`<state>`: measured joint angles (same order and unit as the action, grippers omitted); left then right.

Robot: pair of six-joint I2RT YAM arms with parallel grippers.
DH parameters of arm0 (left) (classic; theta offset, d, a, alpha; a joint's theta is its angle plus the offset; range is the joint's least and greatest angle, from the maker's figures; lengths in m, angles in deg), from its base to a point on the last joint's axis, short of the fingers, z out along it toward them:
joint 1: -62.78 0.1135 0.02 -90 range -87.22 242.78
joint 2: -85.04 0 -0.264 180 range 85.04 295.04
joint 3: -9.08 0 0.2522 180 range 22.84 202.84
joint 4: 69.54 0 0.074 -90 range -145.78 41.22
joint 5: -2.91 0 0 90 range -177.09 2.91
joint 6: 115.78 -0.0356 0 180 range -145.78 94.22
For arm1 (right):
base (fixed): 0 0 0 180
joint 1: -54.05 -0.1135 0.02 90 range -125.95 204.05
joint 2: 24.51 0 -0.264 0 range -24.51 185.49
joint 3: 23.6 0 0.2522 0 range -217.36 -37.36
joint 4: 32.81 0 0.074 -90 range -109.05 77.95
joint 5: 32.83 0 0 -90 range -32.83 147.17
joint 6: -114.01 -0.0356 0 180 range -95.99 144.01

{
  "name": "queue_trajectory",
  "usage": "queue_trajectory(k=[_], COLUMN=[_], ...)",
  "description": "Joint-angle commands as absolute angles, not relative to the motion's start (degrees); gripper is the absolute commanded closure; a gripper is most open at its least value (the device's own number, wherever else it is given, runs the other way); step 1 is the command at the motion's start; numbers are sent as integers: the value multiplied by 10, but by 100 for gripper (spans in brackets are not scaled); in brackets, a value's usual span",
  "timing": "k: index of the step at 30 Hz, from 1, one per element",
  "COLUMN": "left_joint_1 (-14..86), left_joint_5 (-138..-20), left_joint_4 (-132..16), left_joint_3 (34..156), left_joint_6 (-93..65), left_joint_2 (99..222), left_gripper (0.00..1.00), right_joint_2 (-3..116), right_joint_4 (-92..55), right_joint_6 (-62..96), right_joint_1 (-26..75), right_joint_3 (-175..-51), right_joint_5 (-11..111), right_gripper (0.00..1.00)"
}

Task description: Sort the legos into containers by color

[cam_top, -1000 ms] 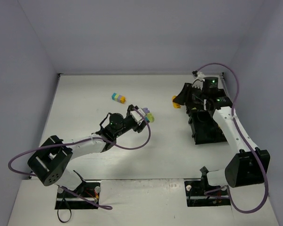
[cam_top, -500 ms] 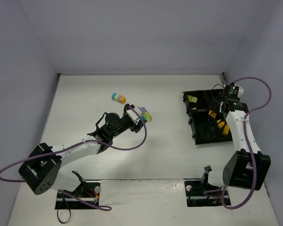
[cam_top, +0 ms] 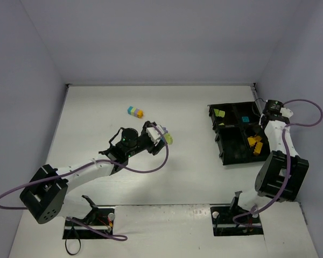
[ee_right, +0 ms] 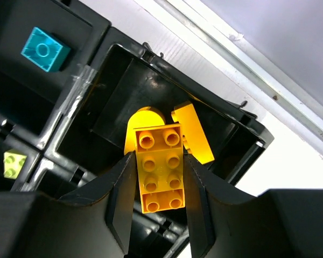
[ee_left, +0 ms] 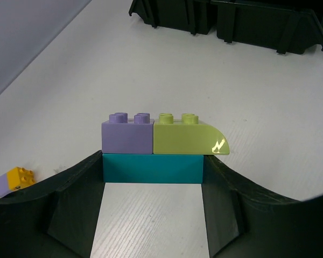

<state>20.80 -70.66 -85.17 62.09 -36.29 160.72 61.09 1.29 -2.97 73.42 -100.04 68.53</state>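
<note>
Left gripper (ee_left: pixel 154 163) is clamped on a small multicoloured lego cluster (ee_left: pixel 162 146). Its fingers press the two ends of a teal rectangular base brick (ee_left: pixel 153 171). A lavender square brick (ee_left: pixel 127 135) and a lime green round-cornered brick (ee_left: pixel 185 138) sit side by side on top, lavender on the left in the wrist view. In the top view the held cluster is near the centre over the white tabletop (cam_top: pixel 177 177), well apart from the black plastic compartment tray (cam_top: pixel 232 153) on the right side. A loose row of cyan, lime, lavender and orange bricks (cam_top: pixel 135 111) lies flat on the tabletop, farther back and left of the held cluster and apart from both grippers. Its orange end shows at the left edge of the left wrist view. Right gripper (ee_right: pixel 160 158) is clamped on an orange two-by-four plastic brick (ee_right: pixel 160 173), studs facing the camera, fingers on its long sides. It is held over a compartment on the tray's right side, next to the tabletop's right border. That compartment holds yellow-orange bricks (ee_right: pixel 192 131) just beyond the held brick; can't tell if they touch it. A neighbouring compartment has one cyan square brick (ee_right: pixel 45 49). Another has a lime green piece (ee_right: pixel 13 163), at the tray's far left in the top view.
</note>
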Motion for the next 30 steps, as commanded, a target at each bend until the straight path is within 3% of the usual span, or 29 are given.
queue_trajectory(k=[1, 5, 9, 12, 16, 20, 30], left_joint_1=[211, 211, 211, 211, 211, 211, 212], left_joint_5=[-691, -686, -684, -681, -676, -678, -703], left_joint_4=[-872, -885, -885, -895, -920, -920, -963], left_joint_3=[649, 641, 644, 646, 648, 662, 715], left_joint_6=[-367, -361, -364, -353, -341, -354, -387], left_joint_2=[1576, 1571, 1569, 1574, 1585, 1600, 1656], left_gripper=[100, 100, 100, 100, 100, 100, 100], right_joint_2=[628, 649, 648, 627, 586, 544, 552], right_joint_4=[0, -5, -8, -24, -45, -75, -87], right_joint_6=[-53, -49, -39, -11, 33, 80, 108], right_joint_1=[734, 734, 730, 722, 694, 640, 491], right_joint_3=[-1029, -1032, -1039, -1040, -1046, -1054, -1071], right_joint_5=[712, 710, 686, 647, 571, 397, 117], right_gripper=[97, 81, 46, 34, 32, 32, 30])
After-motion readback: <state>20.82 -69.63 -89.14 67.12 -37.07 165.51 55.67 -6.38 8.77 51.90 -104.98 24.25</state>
